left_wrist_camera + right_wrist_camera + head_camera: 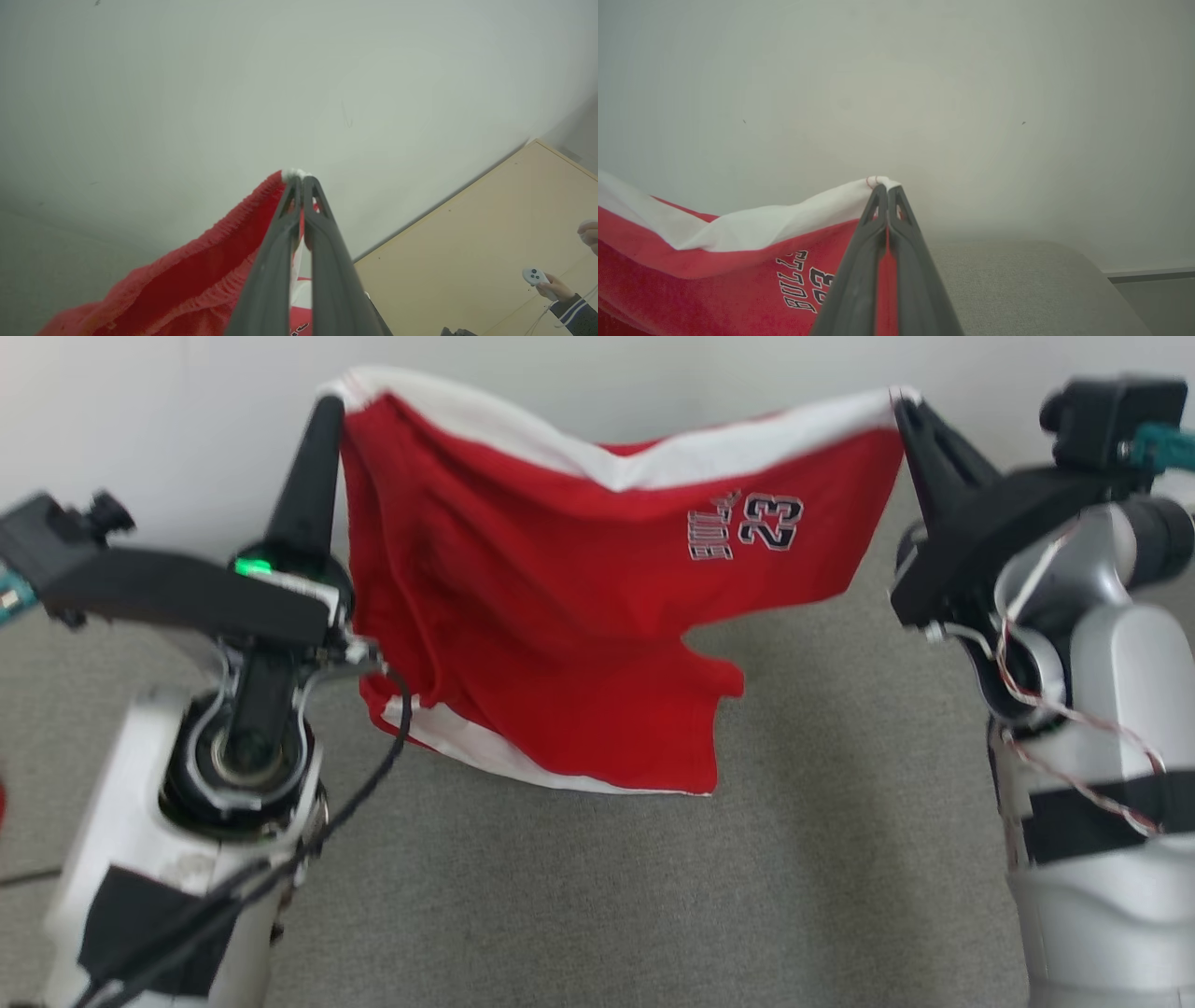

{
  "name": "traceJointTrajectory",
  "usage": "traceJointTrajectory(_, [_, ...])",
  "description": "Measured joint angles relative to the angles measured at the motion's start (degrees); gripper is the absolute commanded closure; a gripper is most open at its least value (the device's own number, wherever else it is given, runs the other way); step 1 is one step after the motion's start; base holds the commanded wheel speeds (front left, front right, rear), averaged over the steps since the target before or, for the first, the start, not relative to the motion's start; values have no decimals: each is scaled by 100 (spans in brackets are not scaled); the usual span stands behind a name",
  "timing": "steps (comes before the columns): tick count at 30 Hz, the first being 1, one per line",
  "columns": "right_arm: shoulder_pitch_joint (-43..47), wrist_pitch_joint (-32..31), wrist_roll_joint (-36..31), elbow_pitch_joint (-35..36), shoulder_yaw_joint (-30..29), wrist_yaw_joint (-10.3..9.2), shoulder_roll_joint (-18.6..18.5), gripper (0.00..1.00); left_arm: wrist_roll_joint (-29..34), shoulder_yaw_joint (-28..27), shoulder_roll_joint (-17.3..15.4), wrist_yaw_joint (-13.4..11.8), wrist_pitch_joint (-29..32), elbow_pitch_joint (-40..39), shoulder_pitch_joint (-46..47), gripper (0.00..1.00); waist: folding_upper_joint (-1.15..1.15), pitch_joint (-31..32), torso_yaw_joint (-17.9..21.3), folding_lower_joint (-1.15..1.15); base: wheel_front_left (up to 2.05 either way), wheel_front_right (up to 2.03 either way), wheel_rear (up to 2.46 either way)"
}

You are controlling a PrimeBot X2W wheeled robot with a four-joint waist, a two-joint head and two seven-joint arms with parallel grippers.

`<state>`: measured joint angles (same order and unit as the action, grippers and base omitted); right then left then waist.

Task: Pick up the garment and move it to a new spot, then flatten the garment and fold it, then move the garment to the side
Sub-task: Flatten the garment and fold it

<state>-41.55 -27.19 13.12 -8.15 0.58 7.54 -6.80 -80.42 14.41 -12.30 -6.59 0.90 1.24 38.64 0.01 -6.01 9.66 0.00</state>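
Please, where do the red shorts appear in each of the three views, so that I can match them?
Head view: the red shorts hang upper middle, stretched between the left gripper and right gripper.
Left wrist view: red shorts lower left, beside the fingers.
Right wrist view: red shorts lower left.
Shared landmark: the white band pinched by both grippers.

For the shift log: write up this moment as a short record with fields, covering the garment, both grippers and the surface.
garment: red with a white band, printed 23, lifted and spread between both grippers, sagging mid-span
left gripper: fingers shut on one top corner
right gripper: fingers shut on the other top corner
grey surface: below the garment
task stage: picked up, not yet flattened or folded
person's hand: holds a white controller
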Motion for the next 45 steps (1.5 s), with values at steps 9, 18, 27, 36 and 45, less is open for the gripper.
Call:
traceJointTrajectory(9, [-2311,2274,-787,-1566,-264,0,353,100,1147,-87,66,641,-1203,1163,2226,100,1,-1006,135,3,0,0,0])
traceJointTrajectory(18, [-3390,3579,-1038,-2432,153,0,337,100,1492,-101,254,1374,-1594,779,2713,100,1,-1790,205,2,0,0,0])
traceJointTrajectory(27, [-1700,2620,520,-2622,2688,1,-566,100,1201,410,-402,1397,-1595,654,-156,100,0,-1578,155,0,0,0,0])
traceJointTrajectory(36, [644,1194,2842,-576,3687,1,-2192,100,1298,1324,-634,1399,-1594,319,-2342,100,-1,-813,37,-1,0,0,0])
traceJointTrajectory(45, [2688,32,2981,266,2807,1,-2886,100,1518,903,-243,1399,-1595,823,-3557,100,-2,76,-7,-2,0,0,0])
